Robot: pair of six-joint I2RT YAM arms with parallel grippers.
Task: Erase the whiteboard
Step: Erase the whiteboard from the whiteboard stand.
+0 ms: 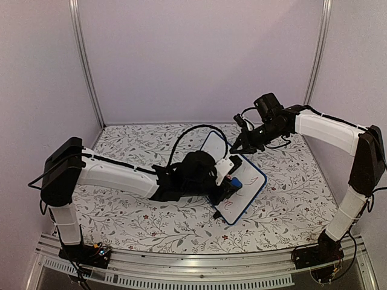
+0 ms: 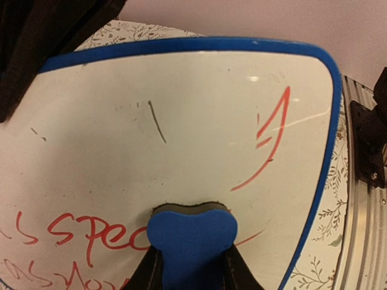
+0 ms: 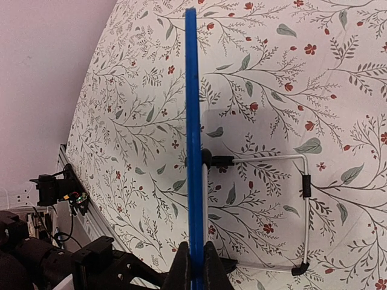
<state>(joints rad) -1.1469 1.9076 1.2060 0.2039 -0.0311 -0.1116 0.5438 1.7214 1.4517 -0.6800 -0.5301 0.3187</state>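
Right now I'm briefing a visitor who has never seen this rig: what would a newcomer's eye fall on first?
First, the blue-framed whiteboard in the middle of the flowered table, with red handwriting across its lower part. Next, the left hand holds a blue eraser on the board's face. The right hand pinches the edge of the board's frame.

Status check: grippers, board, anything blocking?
Left gripper shut on blue eraser, eraser against whiteboard. Right gripper shut on whiteboard's frame edge. Red writing not yet wiped. No obstruction seen.
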